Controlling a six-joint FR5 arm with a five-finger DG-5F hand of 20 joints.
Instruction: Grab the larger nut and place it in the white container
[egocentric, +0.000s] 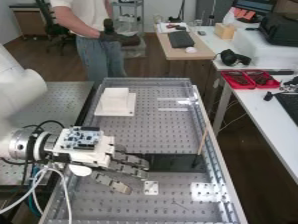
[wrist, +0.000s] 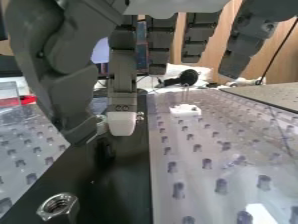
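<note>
Hand (egocentric: 130, 159) stood spread, thumb apart from fingers, nothing clasped, over the dark strip (egocentric: 178, 163); nut (wrist: 58, 206) lay on that strip, thumb side and wristward of the fingertips, nearer the edge facing the white container (egocentric: 116, 97), so the reach, I judged, ran back and thumbward.

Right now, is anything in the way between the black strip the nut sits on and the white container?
Nothing visible stands in between: from the black strip under the nut to the white container, there is flat, hole-dotted plate.
</note>
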